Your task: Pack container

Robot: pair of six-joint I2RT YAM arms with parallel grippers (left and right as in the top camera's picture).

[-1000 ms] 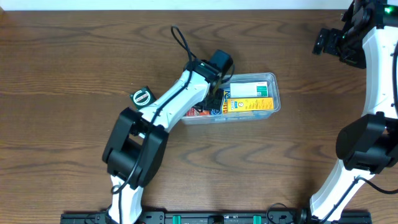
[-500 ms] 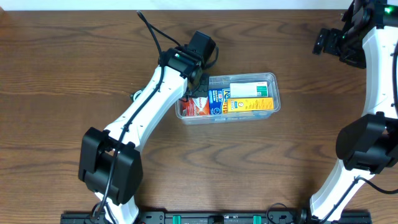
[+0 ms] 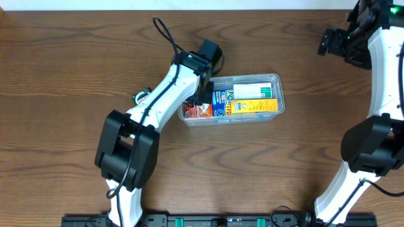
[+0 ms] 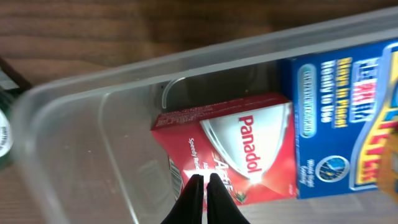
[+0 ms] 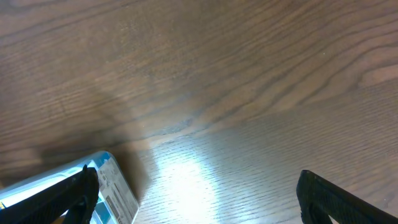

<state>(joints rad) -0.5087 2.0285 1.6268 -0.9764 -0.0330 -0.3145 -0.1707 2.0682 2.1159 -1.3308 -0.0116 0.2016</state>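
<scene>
The clear, see-through rectangular plastic tub with rounded corners (image 3: 279,94) (image 4: 81,143) sits on the brown wooden tabletop (image 3: 76,57) near the middle of the overhead view, a little toward 12 o'clock, with its long sides running from 9 to 3 o'clock.

Four small cardboard boxes lie flat inside it. A red Panadol box (image 3: 197,111) (image 4: 242,149) lies toward the 9 o'clock end. Just beside it, on its 3 o'clock side, is a blue box with yellow and red lettering (image 3: 219,104) (image 4: 348,118), and the two touch along one edge. A yellow-orange box (image 3: 252,106) fills the 3 o'clock end along the 6 o'clock wall. A white box with a green stripe (image 3: 252,91) lies beside it along the 12 o'clock wall.

The left arm reaches over the tub's 9 o'clock end. In the wrist view the left pincer (image 4: 203,182) is clenched, fingertips pressed together with nothing between them, right above the red box's top face. Whether the tips touch the box cannot be told.

A small square-cornered dark-green box with a round white label rests on the tabletop at 9 o'clock from the tub, partly hidden by the left arm.

The right pincer (image 3: 325,43) (image 5: 196,205) is well apart from the tub, toward 2 o'clock. It is released, with its fingers spread wide over bare wood.
</scene>
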